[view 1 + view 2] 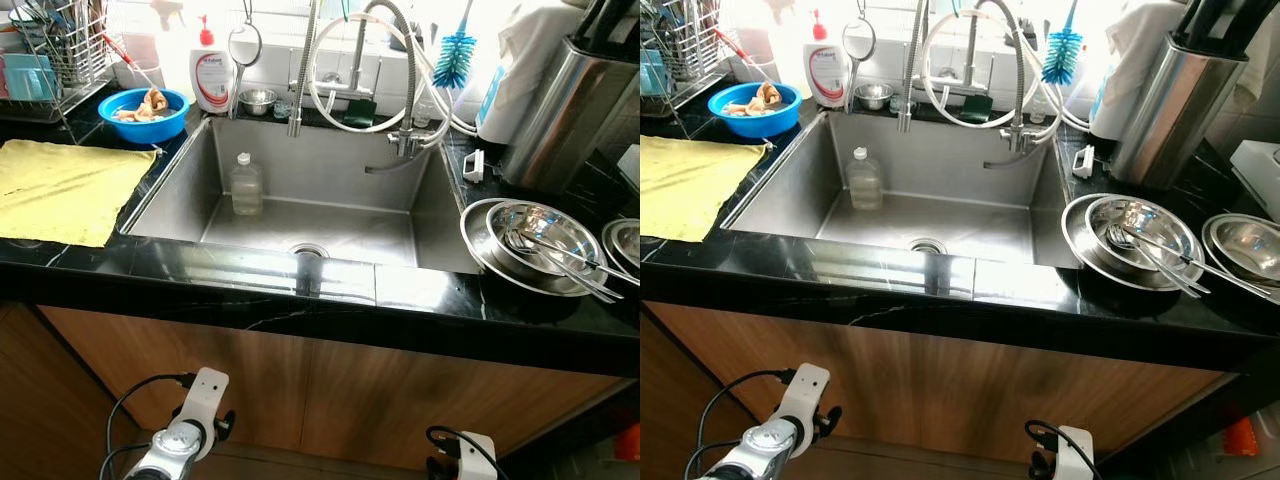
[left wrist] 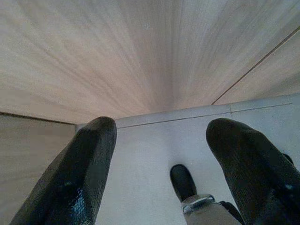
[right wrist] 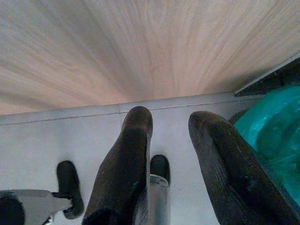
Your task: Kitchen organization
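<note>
A steel sink is set in a black counter, with a clear plastic bottle standing upright at its back left. On the counter to the right, nested steel bowls hold long utensils. A blue bowl with food scraps sits left of the sink, next to a white soap bottle. Both arms hang low before the wooden cabinet front. My left gripper is open wide and holds nothing. My right gripper is open with a narrower gap, also holding nothing. Both point at the floor by the cabinet base.
A yellow cloth lies on the counter's left. A dish rack stands at the back left. A tall steel holder is at the back right, with a blue bottle brush and a faucet with looped hoses. A green bag lies on the floor.
</note>
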Available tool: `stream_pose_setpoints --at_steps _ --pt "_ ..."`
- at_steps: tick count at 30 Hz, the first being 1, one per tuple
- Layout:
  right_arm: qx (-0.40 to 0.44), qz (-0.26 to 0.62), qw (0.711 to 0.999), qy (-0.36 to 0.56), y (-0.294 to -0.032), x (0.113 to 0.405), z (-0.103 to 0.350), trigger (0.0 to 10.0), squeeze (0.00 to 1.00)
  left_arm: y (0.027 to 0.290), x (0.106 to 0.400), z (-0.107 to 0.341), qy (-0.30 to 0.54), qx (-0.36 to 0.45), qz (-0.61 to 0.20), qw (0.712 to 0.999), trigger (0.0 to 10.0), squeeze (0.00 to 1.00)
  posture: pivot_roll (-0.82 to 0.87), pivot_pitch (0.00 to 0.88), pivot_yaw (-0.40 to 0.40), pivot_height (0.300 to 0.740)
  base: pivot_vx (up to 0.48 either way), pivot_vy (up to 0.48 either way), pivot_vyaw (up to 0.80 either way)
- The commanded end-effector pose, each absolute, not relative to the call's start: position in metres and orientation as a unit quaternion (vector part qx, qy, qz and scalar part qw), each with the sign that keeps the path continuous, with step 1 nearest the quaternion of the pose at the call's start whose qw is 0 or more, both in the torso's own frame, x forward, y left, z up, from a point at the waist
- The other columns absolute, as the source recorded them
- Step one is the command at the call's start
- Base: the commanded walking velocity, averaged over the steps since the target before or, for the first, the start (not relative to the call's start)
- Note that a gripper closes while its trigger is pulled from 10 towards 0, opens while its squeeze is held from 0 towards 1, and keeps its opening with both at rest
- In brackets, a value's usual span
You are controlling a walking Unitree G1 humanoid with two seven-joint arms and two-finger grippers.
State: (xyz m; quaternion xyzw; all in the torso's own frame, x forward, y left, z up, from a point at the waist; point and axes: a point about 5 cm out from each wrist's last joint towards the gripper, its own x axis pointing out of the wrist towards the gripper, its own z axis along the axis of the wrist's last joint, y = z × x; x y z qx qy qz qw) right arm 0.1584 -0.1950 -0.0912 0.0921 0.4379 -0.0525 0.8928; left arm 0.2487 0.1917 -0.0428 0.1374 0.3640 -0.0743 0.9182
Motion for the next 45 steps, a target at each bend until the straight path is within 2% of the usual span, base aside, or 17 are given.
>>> stream_pose_setpoints --at_steps 1,8,31,41,45 --pt "0.082 -0.051 0.896 0.433 -0.197 0.161 -0.09 10.0 0.0 0.193 0.244 -0.046 0.373 0.137 -0.075 0.914 10.0 0.0 0.09 0.0 -0.082 0.74 0.0 0.0 0.8" --pt "0.089 -0.053 0.895 0.433 -0.197 0.16 -0.09 10.0 0.0 0.195 0.242 -0.047 0.374 0.14 -0.078 0.913 10.0 0.0 0.1 0.0 -0.082 0.74 0.0 0.0 0.76" --pt "0.106 -0.095 0.893 0.426 -0.199 0.157 -0.091 10.0 0.0 0.21 0.238 -0.046 0.366 0.149 -0.076 0.915 10.0 0.0 0.09 0.0 -0.081 0.74 0.0 0.0 0.0" --pt "0.113 -0.1 0.89 0.43 -0.199 0.156 -0.092 10.0 0.0 0.203 0.237 -0.048 0.368 0.147 -0.082 0.915 10.0 0.0 0.09 0.0 -0.088 0.74 0.0 0.0 -0.66" --pt "0.108 -0.095 0.894 0.424 -0.199 0.157 -0.091 10.0 0.0 0.204 0.237 -0.048 0.367 0.149 -0.083 0.914 10.0 0.0 0.1 0.0 -0.088 0.74 0.0 0.0 0.0"
